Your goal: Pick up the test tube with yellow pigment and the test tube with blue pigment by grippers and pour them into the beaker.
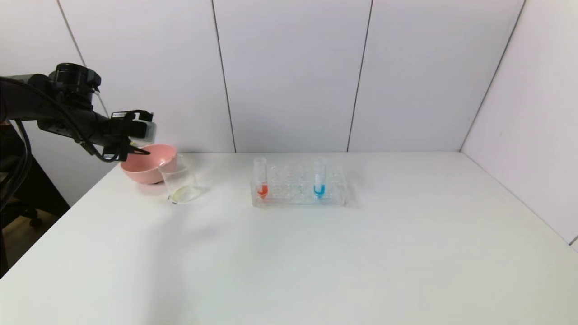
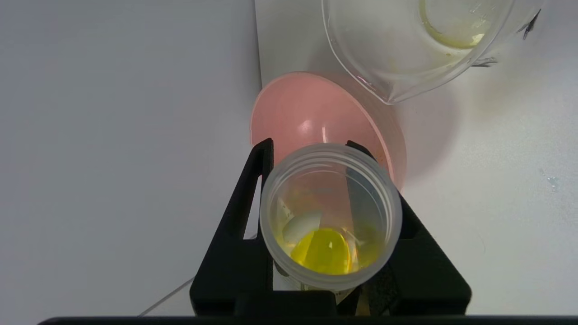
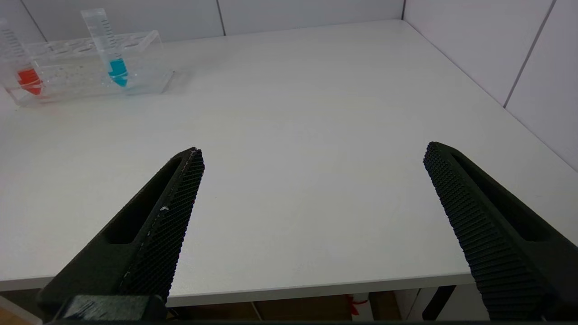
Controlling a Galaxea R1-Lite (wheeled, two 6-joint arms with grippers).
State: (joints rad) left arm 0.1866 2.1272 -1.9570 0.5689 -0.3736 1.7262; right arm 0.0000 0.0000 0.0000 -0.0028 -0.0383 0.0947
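Test tube with yellow pigment [image 2: 329, 225] sits clamped between the left gripper [image 2: 332, 234] jaws, lower centre of the left wrist frame; open threaded mouth faces the camera, a small pool of yellow liquid remains at its bottom. In the head frame the left gripper [image 1: 135, 146] hangs at upper left, over the pink bowl [image 1: 146, 168]; the tube itself can't be made out there. Pink bowl [image 2: 316, 117] is empty, directly past the tube mouth in the wrist frame. Beaker [image 1: 179, 183] stands on the table [image 1: 289, 262] just beside the bowl, centre-left of the head frame, with a thin yellowish film at its bottom; in the wrist frame the beaker [image 2: 420, 40] fills the upper right, pour lip pointing toward the bowl. Test tube with blue pigment [image 1: 319, 178] stands upright in the clear rack [image 1: 299, 192], mid-frame, blue liquid in the tip; a red-tipped tube [image 1: 261, 178] stands in the same rack at its left end, empty slots between them. Printed graduation marks on the blue tube [image 3: 108, 45] show in the upper left of the right wrist frame, not readable. Right gripper [image 3: 311, 180] is low near the table's front edge, jaws spread wide, holding nothing, well apart from the rack [image 3: 86, 67]. Nothing between it and the rack.
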